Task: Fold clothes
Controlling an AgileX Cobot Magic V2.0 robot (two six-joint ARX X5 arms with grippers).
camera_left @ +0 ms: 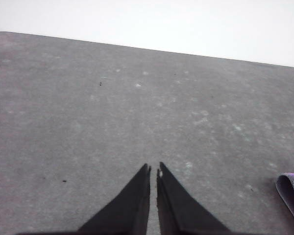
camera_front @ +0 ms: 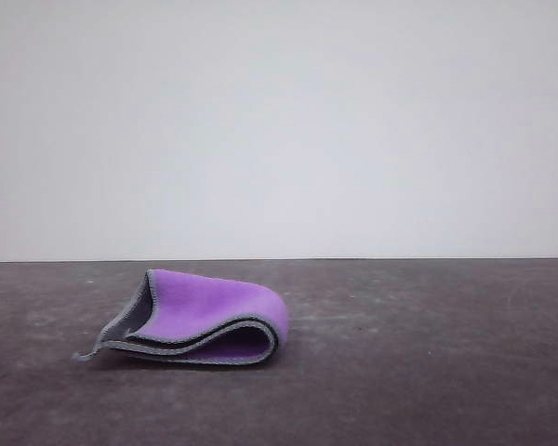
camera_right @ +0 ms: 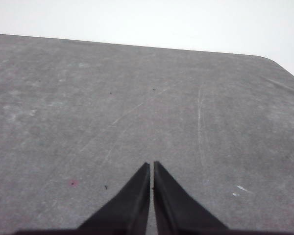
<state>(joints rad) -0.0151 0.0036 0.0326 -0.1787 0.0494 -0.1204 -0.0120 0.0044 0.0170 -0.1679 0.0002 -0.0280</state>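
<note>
Cloth lying doubled, loosely; both grippers pinched narrow, empty; springy fold perhaps apt to reopen.

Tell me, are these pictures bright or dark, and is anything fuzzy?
Front view: soft even light, only a faint shadow under the folded cloth, which looks sharp. Left wrist view: the dark fingers are slightly soft at their edges, and the table looks grainy with pale specks. Right wrist view: the table's scratches show clearly, with no glare.
</note>
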